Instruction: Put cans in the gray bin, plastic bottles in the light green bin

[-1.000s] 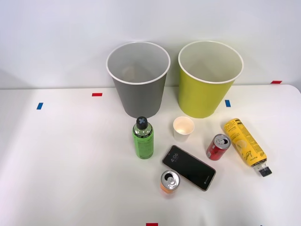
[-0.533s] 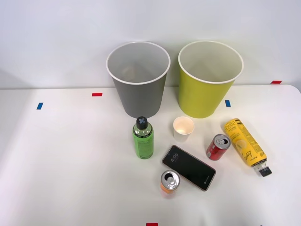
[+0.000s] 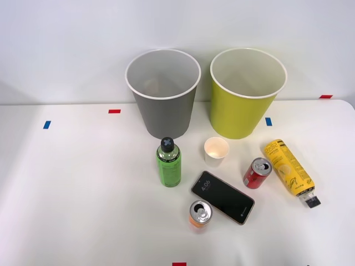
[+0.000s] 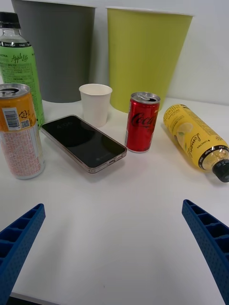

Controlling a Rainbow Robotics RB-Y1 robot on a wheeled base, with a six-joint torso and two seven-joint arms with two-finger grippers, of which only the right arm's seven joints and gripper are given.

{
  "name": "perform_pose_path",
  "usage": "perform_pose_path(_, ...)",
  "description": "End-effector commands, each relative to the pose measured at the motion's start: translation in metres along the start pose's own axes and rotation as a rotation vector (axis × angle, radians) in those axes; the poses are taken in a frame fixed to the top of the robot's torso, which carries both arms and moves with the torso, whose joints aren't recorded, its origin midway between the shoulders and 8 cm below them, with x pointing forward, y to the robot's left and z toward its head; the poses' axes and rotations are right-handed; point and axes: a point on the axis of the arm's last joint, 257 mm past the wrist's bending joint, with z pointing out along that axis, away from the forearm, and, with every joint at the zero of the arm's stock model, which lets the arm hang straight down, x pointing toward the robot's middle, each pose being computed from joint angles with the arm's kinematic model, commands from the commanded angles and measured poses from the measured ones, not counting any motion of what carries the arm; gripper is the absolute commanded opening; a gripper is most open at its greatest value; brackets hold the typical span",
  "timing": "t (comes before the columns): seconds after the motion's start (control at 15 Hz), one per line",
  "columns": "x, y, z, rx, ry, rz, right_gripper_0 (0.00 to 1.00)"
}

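The right hand (image 4: 114, 252) is spread wide, blue ribbed fingers (image 4: 19, 243) apart and empty, low over the white desk (image 3: 83, 183). The tall gray bin (image 3: 163, 102) and yellow-green bin (image 3: 244, 100) stand side by side at the back. The green plastic bottle (image 3: 168, 163) stands upright before the gray bin. The yellow lemon-labelled bottle (image 3: 289, 169) lies flat, near the upright red can (image 3: 257, 173). The orange can (image 3: 199, 214) stands just beside a dark smartphone (image 3: 223, 197). A white paper cup (image 3: 216, 151) stands before the bins.

Reaching up near the picture's top edge are the gray bin (image 4: 55, 50) and the light green bin (image 4: 145, 57) — their rims are showing in the wrist view.
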Motion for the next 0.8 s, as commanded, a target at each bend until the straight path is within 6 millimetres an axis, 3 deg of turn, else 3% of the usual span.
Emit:
perform_pose_path(0.07,0.0,0.0,0.0,0.0,0.0,0.0,1.0)
perform_pose_path(0.67,0.0,0.0,0.0,0.0,0.0,0.0,1.0)
perform_pose_path(0.73,0.014,-0.002,0.003,0.01,0.023,-0.002,1.0)
perform_pose_path(0.8,0.007,-0.004,0.004,0.011,-0.001,-0.02,1.0)
